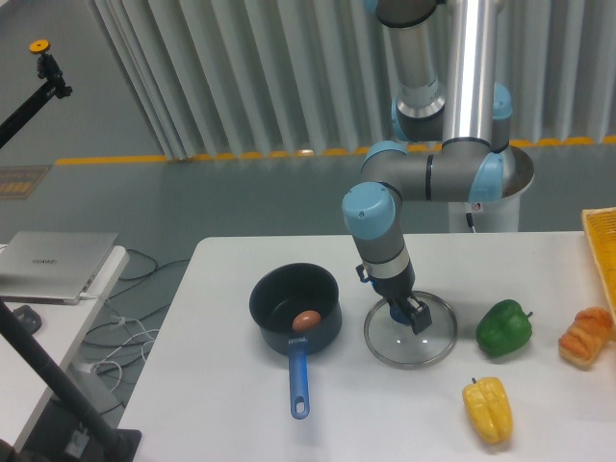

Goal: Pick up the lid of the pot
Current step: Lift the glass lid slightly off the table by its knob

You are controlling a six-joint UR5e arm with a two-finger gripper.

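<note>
A pale grey curtain (221, 77) hangs in vertical folds across the top of the frame — an orange stripe (115, 161) along its foot, grey floor (221, 202) below. White worktop (221, 404), softly lit, lower centre; at left, a laptop (43, 262) on a side table (114, 276) — cables (157, 263) trailing beside it

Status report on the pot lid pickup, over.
End effector down at blue knob, grip unconfirmed. Pot lid resting on table. Green pepper one side, black pot the other; neither touches the lid.
</note>
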